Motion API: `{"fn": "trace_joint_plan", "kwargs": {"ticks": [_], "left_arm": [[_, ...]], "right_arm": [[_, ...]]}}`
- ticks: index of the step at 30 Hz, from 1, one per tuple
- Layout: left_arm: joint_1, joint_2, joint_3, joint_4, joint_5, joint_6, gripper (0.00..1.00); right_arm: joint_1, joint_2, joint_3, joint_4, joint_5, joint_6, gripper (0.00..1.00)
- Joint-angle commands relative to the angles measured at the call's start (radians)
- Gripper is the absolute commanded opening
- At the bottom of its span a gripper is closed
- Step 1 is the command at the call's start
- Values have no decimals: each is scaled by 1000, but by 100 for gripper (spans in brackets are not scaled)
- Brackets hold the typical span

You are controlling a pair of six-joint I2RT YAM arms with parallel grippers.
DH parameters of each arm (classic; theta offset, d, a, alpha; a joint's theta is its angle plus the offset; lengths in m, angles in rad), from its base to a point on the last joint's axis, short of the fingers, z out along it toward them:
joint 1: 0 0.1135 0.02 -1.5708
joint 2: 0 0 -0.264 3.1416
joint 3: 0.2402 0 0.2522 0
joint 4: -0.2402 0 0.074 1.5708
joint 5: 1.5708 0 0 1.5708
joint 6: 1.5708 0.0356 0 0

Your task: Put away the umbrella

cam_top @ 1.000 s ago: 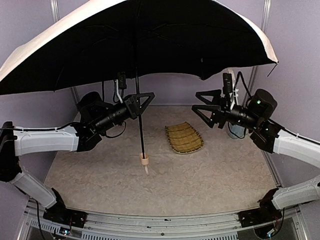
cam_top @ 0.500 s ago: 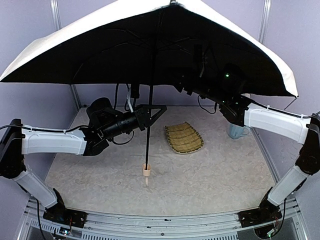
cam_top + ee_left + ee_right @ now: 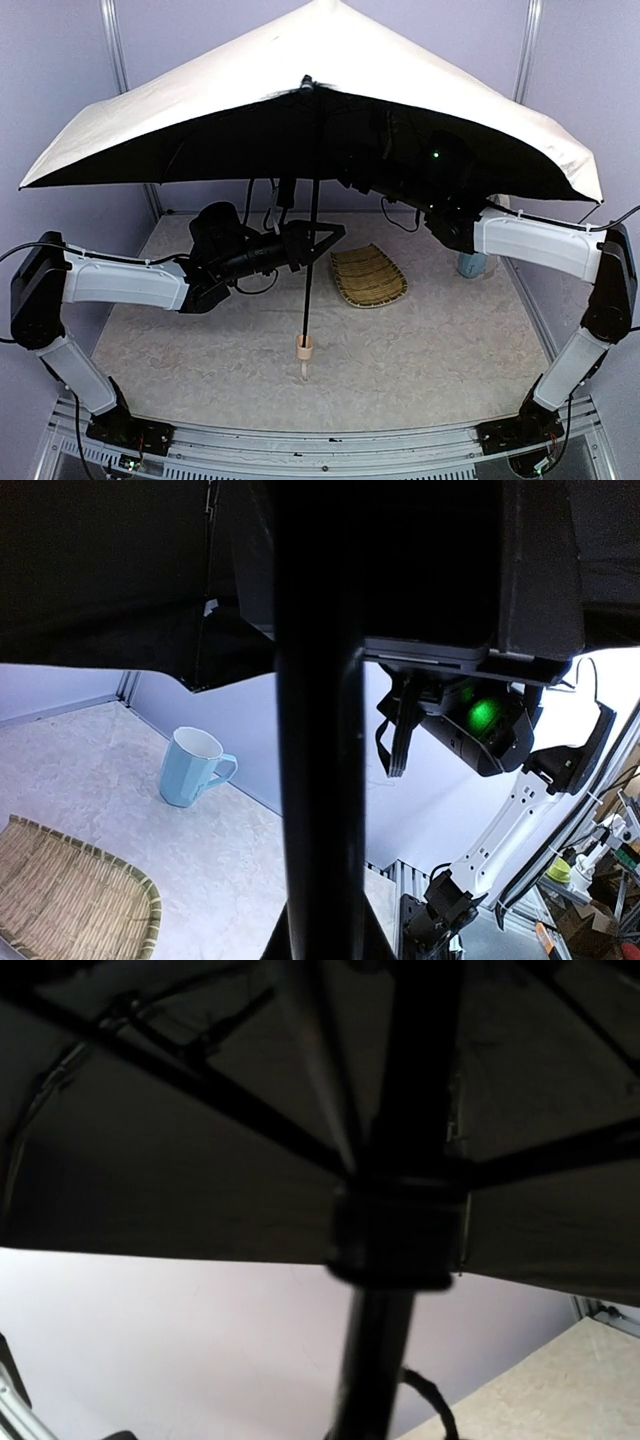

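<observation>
The umbrella (image 3: 330,70) stands open and upright over the table, cream on top and black underneath. Its thin black shaft (image 3: 311,290) hangs down to a tan handle (image 3: 305,348) just above the tabletop. My left gripper (image 3: 318,243) is shut on the shaft at mid-height, and the shaft (image 3: 320,730) fills the left wrist view. My right gripper (image 3: 365,172) is up in the shadow under the canopy, close to the shaft. In the right wrist view the shaft (image 3: 375,1360) and its runner (image 3: 395,1235) are right in front, with the ribs spreading above. The right fingers do not show.
A woven straw tray (image 3: 368,275) lies on the table right of the shaft, also seen as the tray (image 3: 60,900). A light blue mug (image 3: 190,768) stands at the back right by the purple wall. The canopy spans nearly the whole table.
The umbrella has swung upright and shifted right with my left arm. My right arm has risen and moved left under the canopy, up to the shaft near the runner.
</observation>
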Motion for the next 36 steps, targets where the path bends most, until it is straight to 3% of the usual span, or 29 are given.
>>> {"fn": "trace_joint_plan", "kwargs": {"ticks": [1, 4, 8, 11, 15, 20, 21, 23, 28, 32, 36], "left_arm": [[-9, -20, 45, 49, 67, 65, 0], [-28, -31, 58, 3, 81, 126, 0], [-39, -42, 54, 0, 84, 129, 0], [-39, -49, 46, 21, 92, 109, 0], [-39, -47, 40, 44, 107, 90, 0], [-38, -49, 26, 60, 117, 81, 0], [-36, -52, 21, 57, 116, 86, 2], [-26, -56, 7, 38, 122, 101, 21], [-7, -31, -38, -20, 135, 125, 40], [-3, 3, -66, -73, 98, 142, 49], [-4, 23, -79, -128, 38, 163, 49]], "right_arm": [[10, 22, 50, -1, 17, -2, 50], [8, 24, 42, -5, 44, -7, 48], [8, 21, 18, 19, 77, -26, 34], [7, 15, 8, 26, 98, -39, 33], [6, 0, -9, 50, 103, -48, 11], [3, -25, -10, 38, 140, -62, 0], [1, -33, -14, 32, 150, -66, 0], [0, -52, -24, 34, 172, -69, 0], [0, -81, -49, 93, 193, -46, 0], [0, -96, -52, 81, 243, -54, 0], [0, -115, -49, 56, 283, -67, 0]]}}
